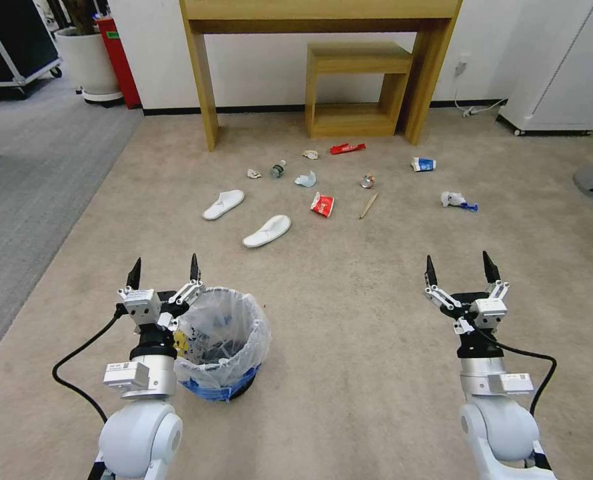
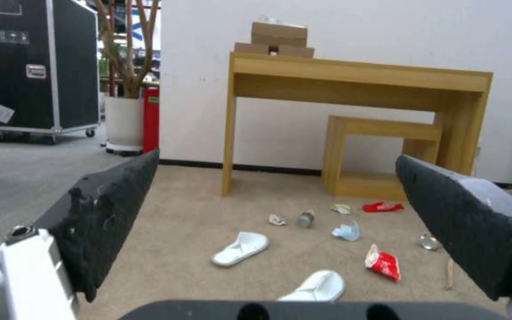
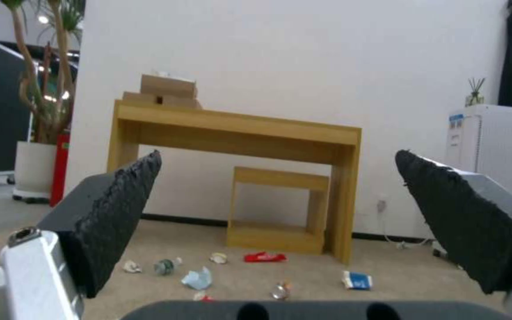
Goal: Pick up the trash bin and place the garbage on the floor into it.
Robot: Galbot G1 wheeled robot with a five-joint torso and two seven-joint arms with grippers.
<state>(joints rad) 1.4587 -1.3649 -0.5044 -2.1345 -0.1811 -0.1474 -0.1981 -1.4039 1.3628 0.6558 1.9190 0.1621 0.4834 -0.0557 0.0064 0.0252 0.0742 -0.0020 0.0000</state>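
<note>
At 3 o'clock of left gripper [image 1: 163,267] (fingers apart, empty): trash bin [image 1: 224,343], touching-close. Right gripper [image 1: 460,264] spread wide, well apart.

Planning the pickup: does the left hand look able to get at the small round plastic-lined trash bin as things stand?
Probably yes: the left hand hangs open right beside the small round plastic-lined trash bin, with nothing between them.
</note>
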